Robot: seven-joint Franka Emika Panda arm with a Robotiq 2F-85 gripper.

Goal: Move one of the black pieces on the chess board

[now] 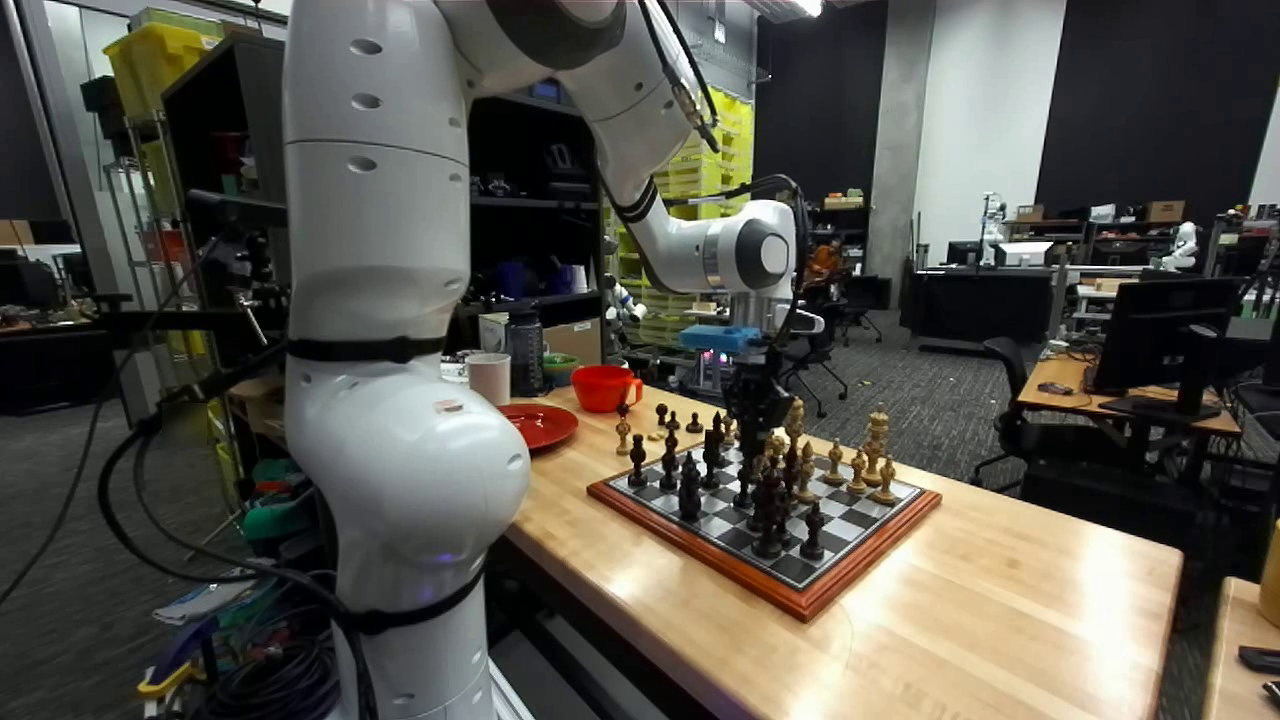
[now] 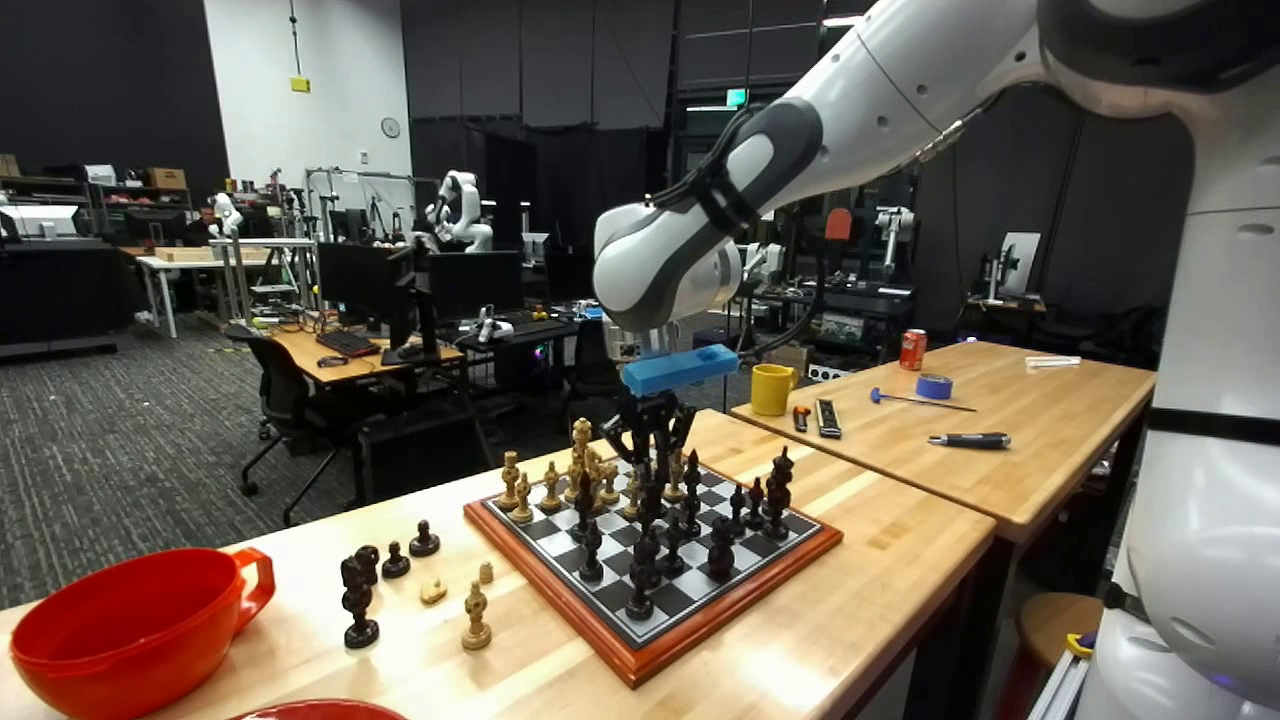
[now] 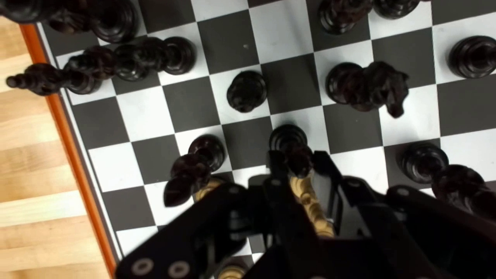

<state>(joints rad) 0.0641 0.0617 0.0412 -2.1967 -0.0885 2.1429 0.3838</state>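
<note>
In the wrist view, a black piece point(image 3: 290, 140) is found straight ahead of the pincer point(image 3: 299, 155), framed by it: its head is flanked by the fingertips point(image 3: 322, 157), which are set narrowly apart, and its base is seen just beyond them, on a white square of the board point(image 3: 292, 83). Whether the head is pinched or merely straddled cannot be told, dark being lost against dark. The piece's long axis is judged to be upright, in line with the pincer's reach, so no turn seems needed; once a hold is sure, a straight lift is called for. A gold piece point(image 3: 310, 203) is seen through the gap and might be knocked by a slanted pull.

In an exterior view, the pincer is pointed down over the board, which is carried by the worktop point(image 1: 1000, 600); the tips are lost among other black pieces point(image 1: 690, 490).

In an exterior view, the same upright line is shown below the blue block point(image 2: 680, 370), though the framed piece cannot be singled out.
</note>
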